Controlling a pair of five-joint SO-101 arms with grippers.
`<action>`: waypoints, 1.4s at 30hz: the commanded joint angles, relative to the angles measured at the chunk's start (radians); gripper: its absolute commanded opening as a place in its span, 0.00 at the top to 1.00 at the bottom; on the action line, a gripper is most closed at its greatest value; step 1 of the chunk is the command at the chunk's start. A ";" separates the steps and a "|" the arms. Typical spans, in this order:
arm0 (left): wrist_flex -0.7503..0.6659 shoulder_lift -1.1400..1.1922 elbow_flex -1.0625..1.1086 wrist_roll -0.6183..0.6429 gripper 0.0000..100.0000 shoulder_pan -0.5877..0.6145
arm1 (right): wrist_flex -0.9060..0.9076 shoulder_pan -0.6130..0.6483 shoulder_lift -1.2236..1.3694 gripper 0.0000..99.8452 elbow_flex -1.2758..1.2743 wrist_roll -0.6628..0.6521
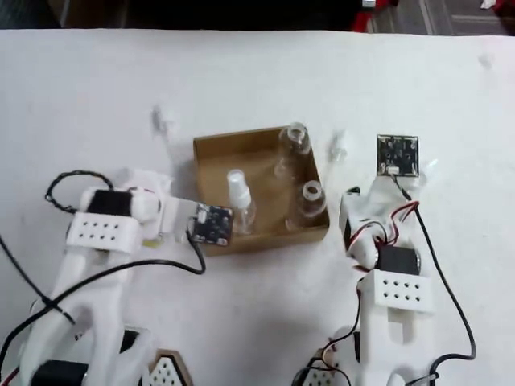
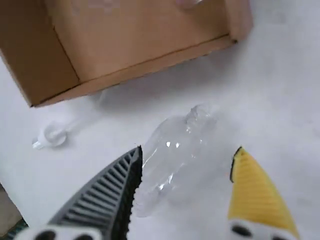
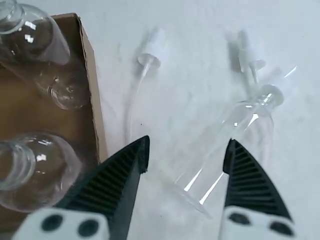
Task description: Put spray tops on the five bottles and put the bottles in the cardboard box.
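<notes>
Left gripper straddles a lying bottle, neck toward the cardboard box.

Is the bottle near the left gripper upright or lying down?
Lying down: the bottle rests on its side on the table, outside the cardboard box.

White table, dark room beyond its far edge.

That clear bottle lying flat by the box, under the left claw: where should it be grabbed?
Grip the bottle around the middle of its body, coming down from above. It lies on its side with its neck toward the box, and the open left claw has a finger on each side. The body is long and even; the neck is short and would likely slip.
</notes>
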State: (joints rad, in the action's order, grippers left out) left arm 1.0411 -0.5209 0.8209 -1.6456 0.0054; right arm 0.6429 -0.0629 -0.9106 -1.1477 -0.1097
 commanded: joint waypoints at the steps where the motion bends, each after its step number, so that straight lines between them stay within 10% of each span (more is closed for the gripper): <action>1: -0.037 0.021 -0.003 -0.043 0.73 -0.067 | -0.019 0.012 -0.010 0.79 0.003 -0.040; 42: -0.212 0.325 -0.006 -0.176 0.87 -0.008 | -0.039 0.012 -0.010 0.79 0.003 -0.046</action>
State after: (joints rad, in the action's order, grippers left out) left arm 0.8339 -0.1864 0.8239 -1.8205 -0.0115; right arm 0.6245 -0.0598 -0.9106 -1.1508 -0.1450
